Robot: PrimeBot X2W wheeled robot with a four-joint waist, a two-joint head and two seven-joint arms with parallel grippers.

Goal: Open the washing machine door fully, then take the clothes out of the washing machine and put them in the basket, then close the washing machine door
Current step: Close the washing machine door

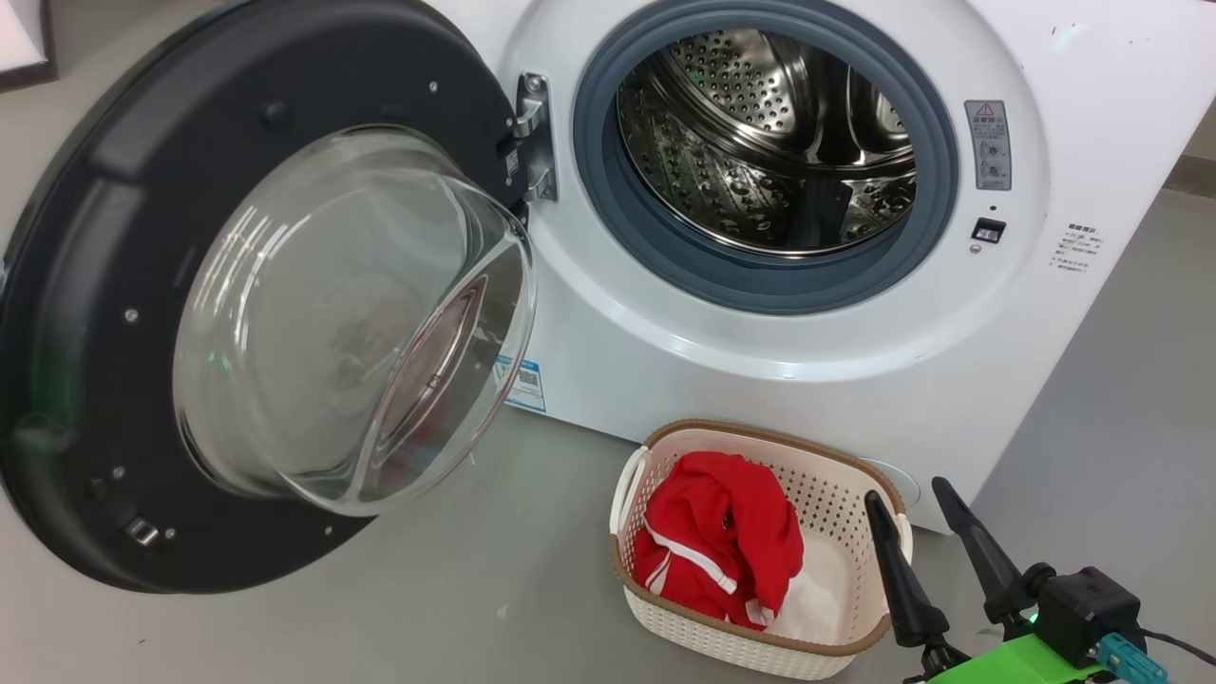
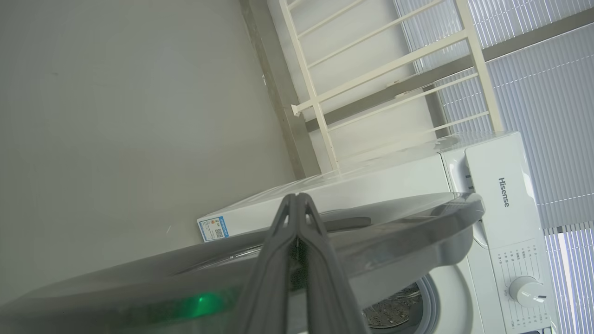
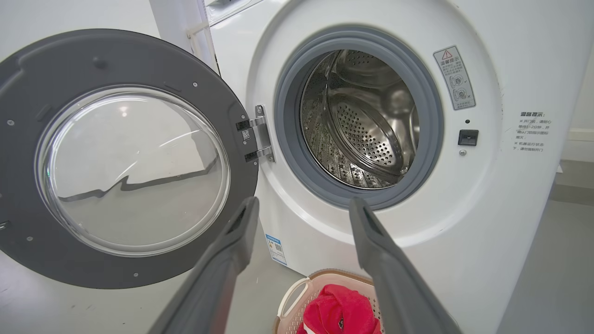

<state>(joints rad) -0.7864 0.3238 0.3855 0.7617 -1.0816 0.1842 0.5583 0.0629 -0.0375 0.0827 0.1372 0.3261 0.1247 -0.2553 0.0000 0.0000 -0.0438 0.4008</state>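
Observation:
The washing machine [image 1: 760, 361] stands with its steel drum [image 1: 769, 142] bare. Its door [image 1: 95, 237] is swung wide to the left, glass bowl facing me. On the floor in front sits the basket [image 1: 722, 646], and the red clothes [image 1: 722, 532] lie bunched inside it. My right gripper [image 1: 906, 492] hovers open just right of the basket with nothing between its fingers. In the right wrist view that gripper [image 3: 304, 204] points at the drum, above the basket [image 3: 290, 297] and clothes [image 3: 338, 311]. My left gripper [image 2: 297, 197] is shut, its tips over the door's outer edge [image 2: 408, 222].
Grey floor [image 1: 475, 589] stretches around the basket and under the open door. A white slatted rack [image 2: 371, 69] and window blinds [image 2: 533, 69] stand behind the machine. The machine's control dial [image 2: 524, 290] is on its front panel.

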